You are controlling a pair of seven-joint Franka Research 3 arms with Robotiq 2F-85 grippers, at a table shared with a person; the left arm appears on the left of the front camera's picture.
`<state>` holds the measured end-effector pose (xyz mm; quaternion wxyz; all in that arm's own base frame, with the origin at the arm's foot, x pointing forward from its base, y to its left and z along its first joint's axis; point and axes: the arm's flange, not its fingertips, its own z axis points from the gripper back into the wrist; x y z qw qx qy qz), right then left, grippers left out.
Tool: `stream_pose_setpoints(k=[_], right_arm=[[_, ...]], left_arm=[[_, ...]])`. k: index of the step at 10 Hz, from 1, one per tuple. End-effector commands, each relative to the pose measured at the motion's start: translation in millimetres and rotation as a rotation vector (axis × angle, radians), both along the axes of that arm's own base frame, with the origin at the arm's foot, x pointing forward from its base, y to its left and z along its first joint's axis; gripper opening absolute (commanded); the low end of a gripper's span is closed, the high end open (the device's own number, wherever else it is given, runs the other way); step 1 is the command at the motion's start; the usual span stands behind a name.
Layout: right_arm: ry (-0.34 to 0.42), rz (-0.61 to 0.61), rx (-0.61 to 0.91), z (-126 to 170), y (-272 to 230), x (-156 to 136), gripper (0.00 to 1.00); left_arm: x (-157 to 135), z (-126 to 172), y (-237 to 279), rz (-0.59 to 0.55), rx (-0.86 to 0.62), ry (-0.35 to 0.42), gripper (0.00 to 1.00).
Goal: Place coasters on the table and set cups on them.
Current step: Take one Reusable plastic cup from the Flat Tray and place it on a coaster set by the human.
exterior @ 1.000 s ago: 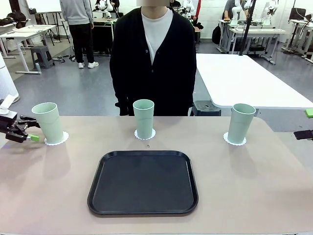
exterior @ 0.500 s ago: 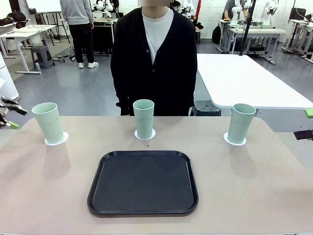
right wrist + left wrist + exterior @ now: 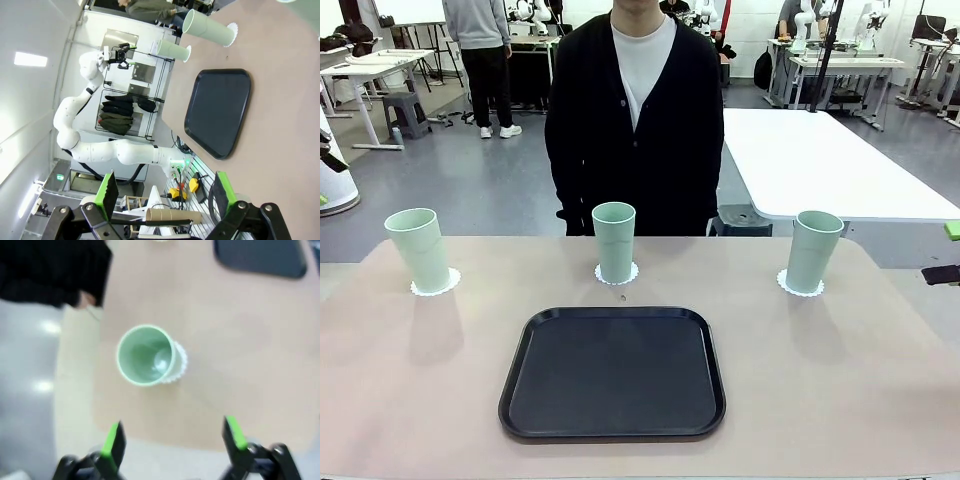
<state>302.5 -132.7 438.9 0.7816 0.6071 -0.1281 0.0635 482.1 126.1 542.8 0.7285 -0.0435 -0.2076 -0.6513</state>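
Standing upright on the table [image 3: 880, 380], three cups [image 3: 614, 242] are seen in a row on the far side of the black tray [image 3: 612, 372], each set on its own coaster [image 3: 616, 275]. The middle cup is placed just beyond the tray's far edge; the left cup [image 3: 418, 249] and the right cup [image 3: 814, 251] are set well out past the tray's left and right sides, on the left coaster [image 3: 435, 284] and the right coaster [image 3: 800, 286]. All three are held with mouths up and long axes vertical, the wider end on top. Nothing is carried by the tray. In the left wrist view the left cup [image 3: 145, 355] is looked into from above and is found to hold nothing, with the scalloped rim of its coaster [image 3: 180, 362] showing at one side; what the other two contain cannot be told. No writing or label can be made out on cups, coasters or tray.

The left gripper [image 3: 172, 440] is seen spread wide and released above the table edge, with nothing between its green pads. The right gripper [image 3: 165, 192] is likewise spread and released, nothing gripped. Beyond the middle cup a person [image 3: 634, 110] in a dark cardigan is stood at the far side of the table.
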Motion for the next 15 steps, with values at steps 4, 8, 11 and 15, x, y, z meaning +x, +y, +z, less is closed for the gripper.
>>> stream_pose_setpoints(k=[4, 8, 11, 15], right_arm=[[-0.008, 0.002, 0.005, 0, -1, -1, 1.00], [-0.008, 0.002, 0.005, 0, -1, -1, 1.00], [-0.008, 0.002, 0.005, 0, -1, -1, 1.00], [-0.008, 0.002, 0.005, 0, -1, -1, 1.00]], left_arm=[[-9, 22, -74, 0.334, 0.016, 0.355, 1.00], [-9, -27, -84, 0.544, -0.038, 0.251, 1.00], [-10, -3, -89, 0.446, -0.052, 0.355, 1.00], [-10, -7, -91, 0.457, -0.057, 0.349, 1.00]])
